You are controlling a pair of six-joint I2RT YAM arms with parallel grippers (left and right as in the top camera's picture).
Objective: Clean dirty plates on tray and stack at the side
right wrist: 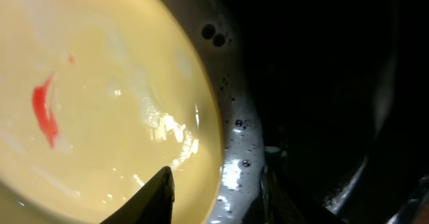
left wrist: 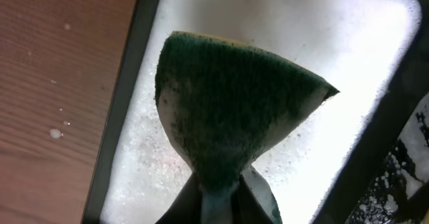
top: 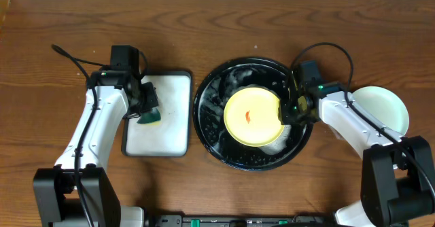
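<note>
A pale yellow dirty plate (top: 251, 115) with a red smear at its centre lies in the glossy black tray (top: 211, 128), which is wet with foam. A pale edge, possibly another plate (top: 277, 144), peeks out under its lower right. My right gripper (top: 288, 108) (right wrist: 218, 184) is open and straddles the yellow plate's (right wrist: 100, 103) right rim, one finger over the plate and one outside it. My left gripper (top: 145, 107) (left wrist: 221, 194) is shut on a green sponge (top: 149, 118) (left wrist: 228, 96) just above the white rectangular tray (top: 170, 121) (left wrist: 348, 43).
A pale mint-green plate (top: 384, 108) sits on the wooden table to the right of the black tray, partly under my right arm. The white rectangular tray holds soapy foam. Bare wood lies along the far side and the left edge.
</note>
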